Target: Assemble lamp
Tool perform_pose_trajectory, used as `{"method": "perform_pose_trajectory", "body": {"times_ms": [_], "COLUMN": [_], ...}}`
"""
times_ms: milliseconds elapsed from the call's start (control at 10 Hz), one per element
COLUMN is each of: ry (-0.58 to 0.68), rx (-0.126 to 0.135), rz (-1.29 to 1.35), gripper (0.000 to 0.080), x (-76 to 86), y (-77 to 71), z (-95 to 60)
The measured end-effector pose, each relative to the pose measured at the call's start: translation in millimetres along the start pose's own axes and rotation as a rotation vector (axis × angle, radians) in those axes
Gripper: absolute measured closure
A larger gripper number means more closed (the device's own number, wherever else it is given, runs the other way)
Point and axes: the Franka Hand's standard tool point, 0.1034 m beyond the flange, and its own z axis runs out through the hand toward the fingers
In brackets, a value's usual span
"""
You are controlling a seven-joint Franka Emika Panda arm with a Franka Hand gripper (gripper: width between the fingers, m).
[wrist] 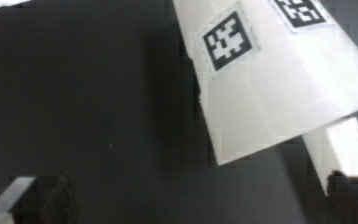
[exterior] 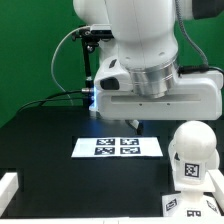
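Note:
A white round-headed lamp part (exterior: 190, 155) with black-and-white tags stands at the exterior view's right front; by its shape it is the bulb, and its lower end sits in the white tagged base. The cone shade cannot be made out. My gripper (exterior: 134, 125) hangs low over the black table just behind the marker board, just to the exterior view's left of that part. In the wrist view the gripper (wrist: 201, 202) is open. Its two dark fingers (wrist: 48, 200) stand far apart with black table between them and a white tagged part reaching down toward the right one.
The marker board (exterior: 118, 146) lies flat in the middle of the table. A white bracket piece (exterior: 8, 187) sits at the exterior view's front left edge. A green backdrop and black cables are behind the arm.

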Motion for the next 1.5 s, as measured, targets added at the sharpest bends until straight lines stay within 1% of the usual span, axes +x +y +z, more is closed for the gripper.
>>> {"method": "perform_pose_trajectory", "body": {"times_ms": [300, 500, 700, 1200, 1500], "ry": [-0.006, -0.029, -0.032, -0.042, -0.055], "rx": [-0.001, -0.015, -0.022, -0.034, -0.04], "rz": [0.002, 0.009, 0.013, 0.019, 0.036], "gripper": [0.0101, 0.0101, 0.0101, 0.0101, 0.0101], "x": [-0.5, -1.0, -2.4, -1.5, -5.0], "y": [1.0, 4.1, 0.0, 3.1, -1.4], "z": [1.9, 15.7, 22.8, 37.2, 44.7]}}
